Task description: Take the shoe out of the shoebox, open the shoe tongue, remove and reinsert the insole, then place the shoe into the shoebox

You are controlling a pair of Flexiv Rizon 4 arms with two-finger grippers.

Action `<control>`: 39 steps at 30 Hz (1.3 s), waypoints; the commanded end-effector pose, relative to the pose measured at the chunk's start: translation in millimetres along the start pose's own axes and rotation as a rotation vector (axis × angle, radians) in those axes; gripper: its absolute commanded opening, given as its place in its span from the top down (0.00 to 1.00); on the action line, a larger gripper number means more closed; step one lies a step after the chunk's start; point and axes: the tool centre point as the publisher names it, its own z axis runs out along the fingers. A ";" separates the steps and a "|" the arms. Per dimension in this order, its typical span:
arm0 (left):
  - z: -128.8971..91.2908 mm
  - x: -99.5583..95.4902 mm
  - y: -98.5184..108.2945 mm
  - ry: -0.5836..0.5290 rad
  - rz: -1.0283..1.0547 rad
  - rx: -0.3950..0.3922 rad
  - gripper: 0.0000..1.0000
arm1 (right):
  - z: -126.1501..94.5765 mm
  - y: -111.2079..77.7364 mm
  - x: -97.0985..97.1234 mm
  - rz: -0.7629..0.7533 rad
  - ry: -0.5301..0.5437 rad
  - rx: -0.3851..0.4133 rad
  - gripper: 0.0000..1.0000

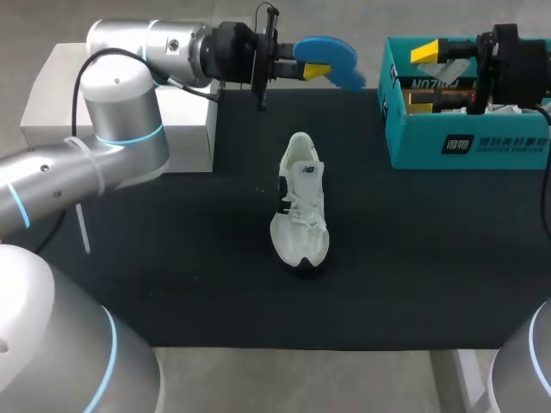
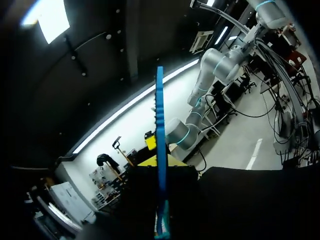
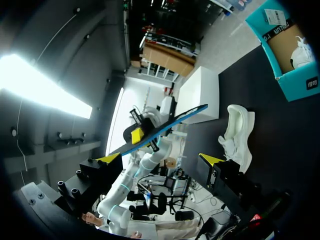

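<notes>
The white sneaker (image 1: 301, 202) sits at the centre of the black worktop (image 1: 172, 258), heel toward 12 o'clock and toe toward 6 o'clock, touched by neither arm. At 12 o'clock from it, well apart and off the worktop, the left tool (image 1: 312, 64) is closed on the blue insole (image 1: 329, 58), with 1 yellow tip showing under the insole's near end. In the left wrist view the insole stands edge-on between the fingers. The teal shoebox (image 1: 482, 146) lies open at 2 o'clock from the sneaker, with white paper inside. The right tool (image 1: 426, 76) hangs over the box's 3 o'clock end, its 2 fingers spread wide and gripping nothing. A white box (image 1: 52, 95) stands at 10 o'clock.
</notes>
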 end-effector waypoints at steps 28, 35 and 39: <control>-1.3 -6.6 -0.3 0.031 0.783 -0.301 1.00 | 1.6 -0.2 0.1 0.001 -0.002 -0.002 0.00; -0.3 -6.4 0.6 0.019 0.809 -0.305 1.00 | 1.6 -0.2 0.1 0.001 -0.002 -0.002 0.00; 2.4 -2.0 6.6 0.072 0.916 -0.294 1.00 | 2.0 3.4 6.7 -0.021 0.005 -0.001 0.00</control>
